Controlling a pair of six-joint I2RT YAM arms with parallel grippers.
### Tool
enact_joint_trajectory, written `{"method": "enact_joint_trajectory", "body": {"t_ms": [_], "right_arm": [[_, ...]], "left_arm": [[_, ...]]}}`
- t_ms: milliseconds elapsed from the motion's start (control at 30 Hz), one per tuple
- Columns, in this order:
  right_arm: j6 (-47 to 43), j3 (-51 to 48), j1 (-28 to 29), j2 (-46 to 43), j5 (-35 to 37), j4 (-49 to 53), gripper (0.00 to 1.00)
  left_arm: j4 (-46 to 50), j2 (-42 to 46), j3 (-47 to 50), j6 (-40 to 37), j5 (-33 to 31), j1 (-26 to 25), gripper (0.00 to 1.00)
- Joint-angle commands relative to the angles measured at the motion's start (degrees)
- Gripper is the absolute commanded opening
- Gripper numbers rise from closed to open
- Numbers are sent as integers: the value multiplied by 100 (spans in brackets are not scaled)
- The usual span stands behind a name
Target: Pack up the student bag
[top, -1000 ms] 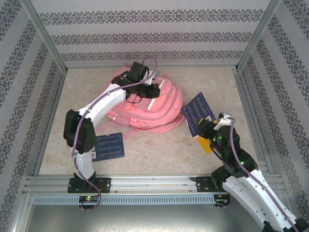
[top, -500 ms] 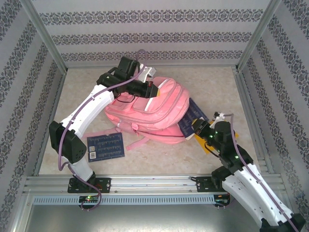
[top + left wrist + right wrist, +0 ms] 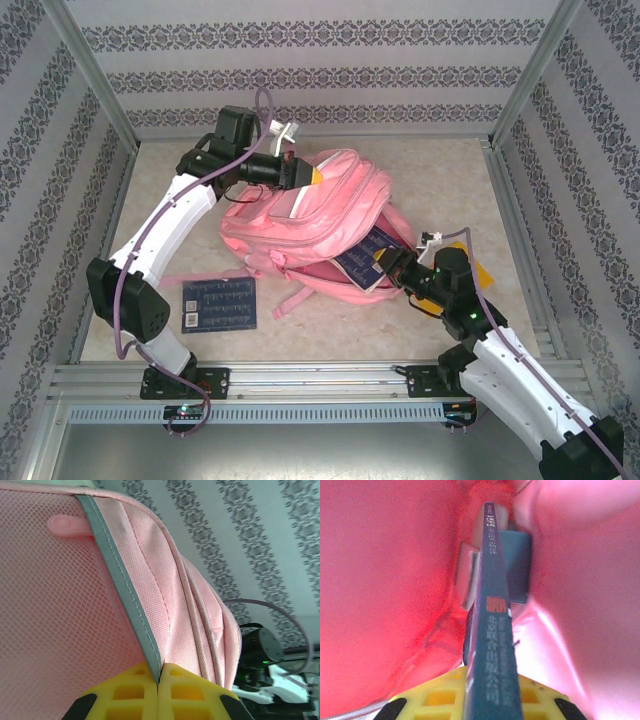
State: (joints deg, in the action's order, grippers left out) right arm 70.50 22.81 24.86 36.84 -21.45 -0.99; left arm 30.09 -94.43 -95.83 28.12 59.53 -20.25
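Note:
The student bag (image 3: 318, 210), a large pink backpack, lies mid-table with its opening facing the right arm. My left gripper (image 3: 312, 176) is shut on the bag's grey-trimmed upper edge and holds it raised; up close the yellow fingers (image 3: 125, 690) pinch the grey stripe (image 3: 122, 585) beside pink mesh. My right gripper (image 3: 386, 262) is shut on a dark blue book (image 3: 362, 260) that is partly inside the opening. In the right wrist view the book's spine (image 3: 492, 630) runs straight ahead into the pink interior (image 3: 385, 580), the right gripper (image 3: 492, 682) clamped around it.
A second blue book (image 3: 219, 303) lies flat on the table near the left arm's base. A yellow item (image 3: 480, 271) peeks out behind the right arm. Deep in the bag sit a bluish block (image 3: 518, 570) and a pale object (image 3: 465, 575). Patterned walls and metal rails (image 3: 300, 378) enclose the table.
The left gripper has pulled the bag's upper edge up and to the left, widening the opening. The right gripper has carried the blue book leftward into the bag.

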Motion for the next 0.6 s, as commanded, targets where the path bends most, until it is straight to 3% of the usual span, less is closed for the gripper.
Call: {"method": "enact_joint_trajectory", "body": {"t_ms": [0, 100, 567], "right_arm": [[480, -53, 6, 182, -473, -1433, 0], [494, 180, 85, 441, -485, -1706, 0], [-169, 1608, 646, 2413, 70, -1699, 0]], "left_arm": [[-2304, 432, 151, 1184, 1195, 115, 0], [-2726, 396, 292, 1498, 1304, 118, 0], [-2657, 447, 442, 1451, 1238, 117, 0]]}}
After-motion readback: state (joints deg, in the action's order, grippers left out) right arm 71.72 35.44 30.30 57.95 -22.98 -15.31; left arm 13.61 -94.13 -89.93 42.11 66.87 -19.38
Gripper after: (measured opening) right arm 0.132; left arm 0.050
